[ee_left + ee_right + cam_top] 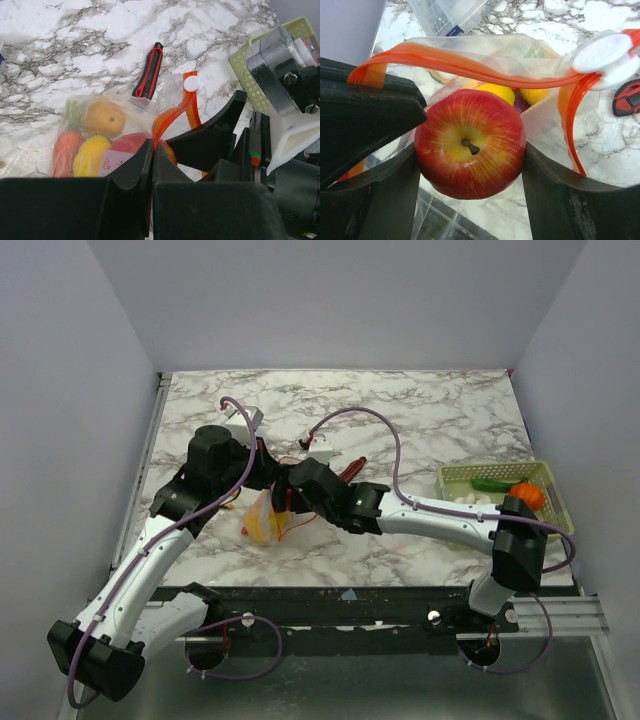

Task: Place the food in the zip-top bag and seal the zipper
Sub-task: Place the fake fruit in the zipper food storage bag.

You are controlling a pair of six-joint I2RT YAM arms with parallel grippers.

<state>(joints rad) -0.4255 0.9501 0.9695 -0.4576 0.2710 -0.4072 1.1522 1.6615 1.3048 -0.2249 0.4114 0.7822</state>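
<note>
The zip-top bag (266,523) lies at the table's middle left with several toy foods inside: an orange (103,119), a carrot (62,152) and a yellow fruit (91,156). My left gripper (152,150) is shut on the bag's orange-red zipper strip (470,65) and holds that lip up. My right gripper (470,150) is shut on a red apple (470,142) right at the bag's open mouth, under the raised strip. The white slider (605,52) sits at the strip's right end. In the top view both grippers (268,472) (290,495) meet over the bag.
A slim red-and-black stick (149,70) lies on the marble just beyond the bag. A green basket (548,480) at the right holds a green piece (492,484), an orange-red piece (527,496) and white pieces (470,498). A clear plastic case with a blue latch (450,15) lies behind.
</note>
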